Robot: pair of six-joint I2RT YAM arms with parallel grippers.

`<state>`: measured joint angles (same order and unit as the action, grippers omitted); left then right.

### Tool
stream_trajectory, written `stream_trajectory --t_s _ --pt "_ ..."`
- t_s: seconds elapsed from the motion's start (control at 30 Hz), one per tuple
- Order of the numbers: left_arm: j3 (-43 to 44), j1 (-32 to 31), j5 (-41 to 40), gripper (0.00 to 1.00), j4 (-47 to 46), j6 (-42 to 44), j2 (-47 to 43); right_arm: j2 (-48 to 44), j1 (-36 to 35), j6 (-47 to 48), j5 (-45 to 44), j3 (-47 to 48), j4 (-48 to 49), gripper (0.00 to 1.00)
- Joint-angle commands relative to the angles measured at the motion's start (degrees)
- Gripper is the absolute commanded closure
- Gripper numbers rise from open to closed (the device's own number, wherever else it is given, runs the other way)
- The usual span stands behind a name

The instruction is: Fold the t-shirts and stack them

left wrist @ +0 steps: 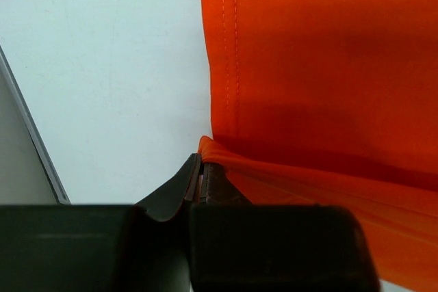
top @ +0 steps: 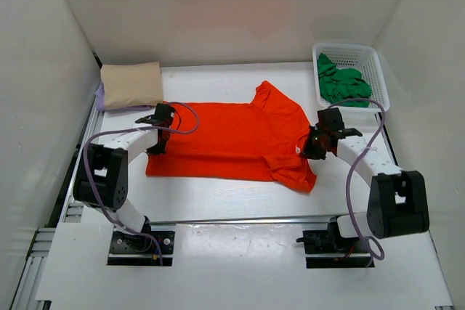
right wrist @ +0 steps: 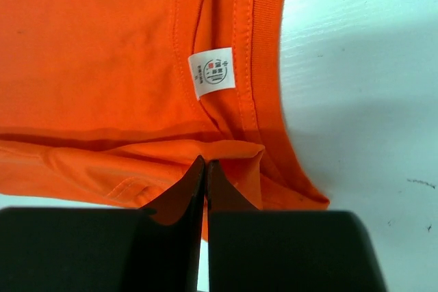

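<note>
Orange shirt [top: 232,139] spread flat; hem clamped in left gripper [left wrist: 200,169] at 9 o'clock, collar (label [right wrist: 212,73] showing) clamped in right gripper [right wrist: 205,165] at 3.

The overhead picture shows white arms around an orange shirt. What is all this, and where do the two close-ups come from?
Those are two robot arms bolted to the near edge of a white table, seen by a fixed camera above. Each ends in a two-finger gripper. The close-ups come from small cameras on the wrists, so the dark shapes at the bottom are the fingers themselves. An orange t-shirt lies spread out. The left gripper is shut on its hem, the right gripper on cloth by the collar, near the white label. At the far left a folded beige t-shirt sits on a lavender t-shirt; a green t-shirt is bundled in the white basket at the far right.
</note>
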<state>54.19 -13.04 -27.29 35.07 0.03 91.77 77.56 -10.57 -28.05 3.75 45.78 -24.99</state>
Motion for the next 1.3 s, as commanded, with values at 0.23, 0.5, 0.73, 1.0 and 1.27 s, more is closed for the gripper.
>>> stream_trajectory --t_s 0.23,0.5,0.73,1.0,1.27 --pt "2.3 0.5 -4.4 0.89 -1.8 0.0 3.5 5.1 -0.1 2.3 -2.9 4.7 1.7 1.0" --pt "10.3 4.3 -6.9 0.51 -1.8 0.0 7.8 11.3 -0.1 3.4 -6.0 13.4 -2.5 0.67" --pt "13.5 14.7 13.3 0.2 14.7 0.0 1.6 3.7 -0.1 3.4 -6.4 14.7 -8.8 0.45" --pt "4.2 16.6 27.5 0.18 15.7 0.0 -2.2 -9.2 -1.9 -2.8 -2.9 1.3 -13.8 0.37" --pt "3.4 17.1 27.6 0.19 13.3 0.0 3.1 -18.5 -5.8 -9.4 -5.2 -10.0 -13.7 0.38"
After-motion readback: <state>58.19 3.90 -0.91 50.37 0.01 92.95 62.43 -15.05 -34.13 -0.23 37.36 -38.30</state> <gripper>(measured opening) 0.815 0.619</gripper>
